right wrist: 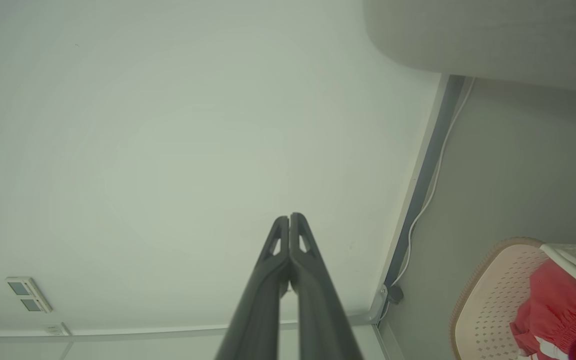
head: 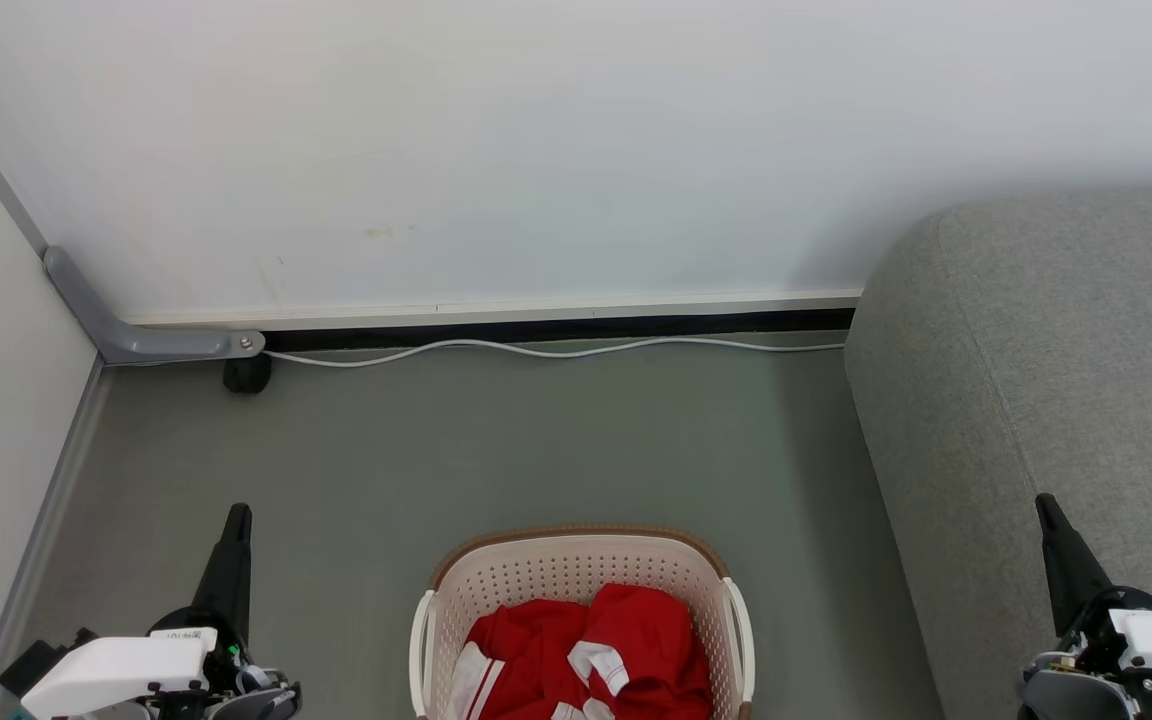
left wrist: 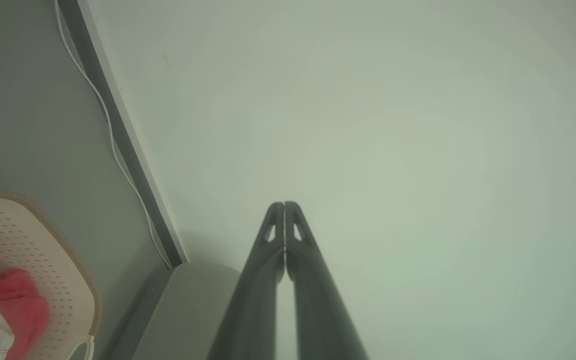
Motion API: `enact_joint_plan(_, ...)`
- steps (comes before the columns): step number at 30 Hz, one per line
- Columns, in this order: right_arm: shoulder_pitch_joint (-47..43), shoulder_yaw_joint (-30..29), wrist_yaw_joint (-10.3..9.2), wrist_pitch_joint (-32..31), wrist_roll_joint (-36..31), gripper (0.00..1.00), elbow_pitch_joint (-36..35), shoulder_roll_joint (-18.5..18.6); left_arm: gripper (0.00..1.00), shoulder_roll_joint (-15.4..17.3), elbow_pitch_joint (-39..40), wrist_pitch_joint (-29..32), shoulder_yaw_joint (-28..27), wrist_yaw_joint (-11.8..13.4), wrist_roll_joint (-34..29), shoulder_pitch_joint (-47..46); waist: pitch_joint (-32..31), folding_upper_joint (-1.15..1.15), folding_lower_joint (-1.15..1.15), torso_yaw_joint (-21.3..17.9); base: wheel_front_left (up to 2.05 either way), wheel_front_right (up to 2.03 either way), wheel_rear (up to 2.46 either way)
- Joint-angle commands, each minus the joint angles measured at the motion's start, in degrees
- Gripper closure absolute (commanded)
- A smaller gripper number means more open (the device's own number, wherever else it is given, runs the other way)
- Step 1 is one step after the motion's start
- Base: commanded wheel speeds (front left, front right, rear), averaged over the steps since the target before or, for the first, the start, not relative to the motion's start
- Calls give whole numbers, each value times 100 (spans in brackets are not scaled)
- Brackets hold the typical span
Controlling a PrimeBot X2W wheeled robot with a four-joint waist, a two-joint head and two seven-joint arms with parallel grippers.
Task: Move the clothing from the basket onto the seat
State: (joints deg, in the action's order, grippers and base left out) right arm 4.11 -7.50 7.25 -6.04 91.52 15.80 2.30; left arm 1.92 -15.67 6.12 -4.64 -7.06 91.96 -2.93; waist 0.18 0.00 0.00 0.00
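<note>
Right, the basket (head: 576, 565) sits on the grey floor (head: 536, 440) at the bottom centre of the head view. The red clothing (head: 626, 640) with its white trim lies bunched up inside it, heaped toward the near side. Over on the right stands the sofa (head: 1056, 380), with its rounded end close to the wall (head: 536, 150). Its side is near the basket but not touching it.

Down at the lower left, the left gripper (head: 237, 515) points up the view above the floor, well apart from the basket's left handle. The left wrist view shows its two dark fingers pressed together at the tips, with nothing pinched between them.

At the lower right, the right gripper (head: 1044, 505) points up the view in front of the sofa's grey fabric. The right wrist view shows its fingers also closed tip to tip and empty.

Along the foot of the wall a white cable (head: 556, 350) runs from the sofa to a grey bracket (head: 136, 340) in the corner.
</note>
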Motion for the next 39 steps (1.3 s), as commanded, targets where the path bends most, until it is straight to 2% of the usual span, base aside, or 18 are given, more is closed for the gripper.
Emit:
enact_joint_plan(1, 208, 100, 24, -43, 67, 100, -178, 57, 100, 96, 164, 34, -185, -43, 23, -325, 0, 0, 0, 0, 0, 0, 0)
enact_joint_plan(33, 208, 100, 24, -43, 67, 100, -178, 57, 100, 96, 164, 34, -185, -43, 23, -325, 0, 0, 0, 0, 0, 0, 0)
enact_joint_plan(34, 0, 0, 0, 0, 0, 0, 0, 0, 0, 0, 0, 0, 0, 0, 0, 0, 0, 0, 0, 0, 0, 0, 0)
enact_joint_plan(39, -167, 46, -2, 4, -7, 0, 247, -82, 0, -109, -277, -16, 24, 6, -6, 182, 8, 0, 0, -1, 0, 0, 0)
